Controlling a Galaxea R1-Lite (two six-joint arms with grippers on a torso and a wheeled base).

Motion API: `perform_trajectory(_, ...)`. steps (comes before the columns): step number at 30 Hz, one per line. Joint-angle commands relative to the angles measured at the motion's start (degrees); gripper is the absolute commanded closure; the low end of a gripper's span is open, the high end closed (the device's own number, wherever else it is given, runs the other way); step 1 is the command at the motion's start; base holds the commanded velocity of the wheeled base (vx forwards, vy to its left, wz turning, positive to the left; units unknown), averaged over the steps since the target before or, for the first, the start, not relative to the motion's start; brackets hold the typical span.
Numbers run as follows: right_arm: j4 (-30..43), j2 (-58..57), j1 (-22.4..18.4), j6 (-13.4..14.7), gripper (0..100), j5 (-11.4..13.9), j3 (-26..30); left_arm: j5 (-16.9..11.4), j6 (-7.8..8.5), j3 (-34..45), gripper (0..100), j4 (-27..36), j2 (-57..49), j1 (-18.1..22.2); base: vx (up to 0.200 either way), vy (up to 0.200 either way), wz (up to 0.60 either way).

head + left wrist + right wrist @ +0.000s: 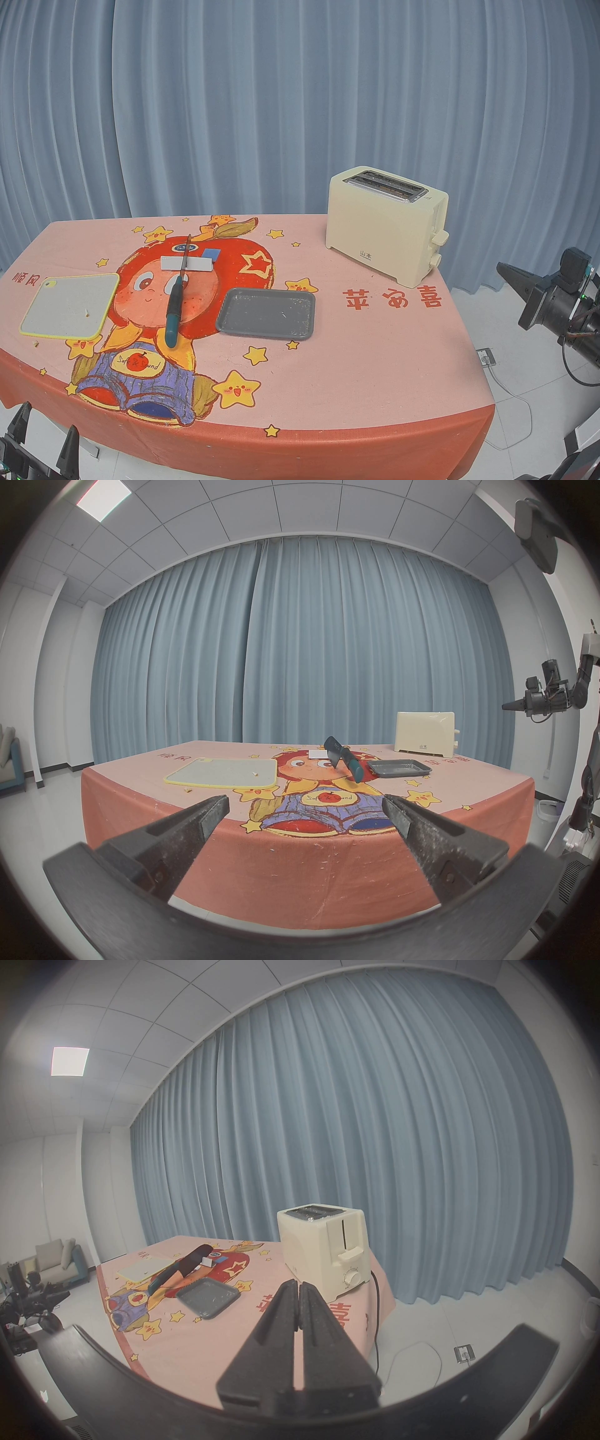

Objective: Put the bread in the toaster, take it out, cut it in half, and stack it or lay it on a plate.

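Observation:
A cream toaster (387,222) stands at the table's back right, its two slots (386,185) facing up; what is in them I cannot tell. A grey rectangular plate (265,314) lies mid-table. Left of it lies a knife with a teal handle (174,309), its blade resting across a white block (186,263). A pale cutting board (70,305) with a yellow rim lies at the left. My left gripper (306,811) is open, below the table's near left edge (49,419). My right gripper (299,1288) is shut on nothing, off the table's right side (502,267) and pointing toward the toaster (322,1244).
A small blue piece (211,254) lies beside the white block. The tablecloth (375,375) is pink with a cartoon print and bare along the front and right. A blue curtain (300,94) hangs behind. A floor socket with a cable (486,357) lies right of the table.

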Motion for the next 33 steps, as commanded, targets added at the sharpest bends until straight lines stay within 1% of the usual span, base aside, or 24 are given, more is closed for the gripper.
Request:
perform_trajectory(1, 0.0, -0.2, 1.5, -0.1, 100, 0.0, 0.8, 0.0, -0.01, 1.0, 0, 0.0, 0.0, 0.0, 0.0, 0.0, 0.0)
perform_trajectory(3, -0.1, 0.4, 1.7, 0.0, 100, 0.0, 0.5, 0.0, -0.01, 1.0, 0, 0.0, 0.0, 0.0, 0.0, 0.0, 0.0)
perform_trajectory(5, -0.2, 3.3, 1.7, 0.4, 100, 0.0, -1.5, 0.0, -0.01, 1.0, 0, 0.0, 0.0, 0.0, 0.0, 0.0, 0.0)
perform_trajectory(7, -0.2, 4.7, 1.6, 0.4, 100, 0.0, -2.3, 0.0, -0.01, 1.0, 0, 0.0, 0.0, 0.0, 0.0, 0.0, 0.0)
perform_trajectory(11, 0.0, 7.7, 1.6, 0.0, 100, 0.8, -6.0, 0.0, -0.01, 1.0, 0, 0.0, 0.0, 0.0, 0.0, 0.0, 0.0)
perform_trajectory(12, 0.0, 7.7, 1.6, 0.0, 100, 0.8, -6.0, 0.0, -0.01, 1.0, 0, 0.0, 0.0, 0.0, 0.0, 0.0, 0.0)
perform_trajectory(13, 0.0, 9.2, 1.6, -0.1, 100, 1.0, -8.7, 0.0, -0.01, 1.0, 0, 0.0, 0.0, 0.0, 0.0, 0.0, 0.0)
perform_trajectory(21, 0.1, 16.5, 1.2, -1.0, 100, 1.3, -21.7, 0.0, -0.01, 1.0, 0, 0.0, 0.0, 0.0, 0.0, 0.0, 0.0)
perform_trajectory(23, -0.1, 16.9, 1.2, -0.8, 100, 1.5, -22.5, 0.0, 0.08, 1.0, 0, 0.0, 0.0, 0.0, 0.0, 0.0, 0.0)
perform_trajectory(25, 0.5, 17.2, 1.5, -0.9, 100, 2.7, -22.3, 0.0, 0.08, 1.0, 0, 0.0, 0.0, 0.0, 0.0, 0.0, 0.0)
perform_trajectory(27, 0.7, 17.5, 1.8, -1.2, 100, 3.1, -21.4, 0.0, -0.01, 1.0, 0, 0.0, 0.0, 0.0, 0.0, 0.0, 0.0)
perform_trajectory(28, 0.2, 17.7, 2.2, -1.7, 100, 3.1, -19.2, 0.0, 0.08, 1.0, 0, 0.0, 0.0, 0.0, 0.0, 0.0, 0.0)
perform_trajectory(30, 0.1, 17.5, 2.6, -2.2, 100, 3.1, -18.1, 0.0, 0.08, 1.0, 0, 0.0, 0.0, 0.0, 0.0, 0.0, 0.0)
perform_trajectory(33, 0.5, 17.0, 2.1, -2.2, 100, 3.3, -16.6, 0.0, -0.01, 1.0, 0, 0.0, 0.0, 0.0, 0.0, 0.0, 0.0)
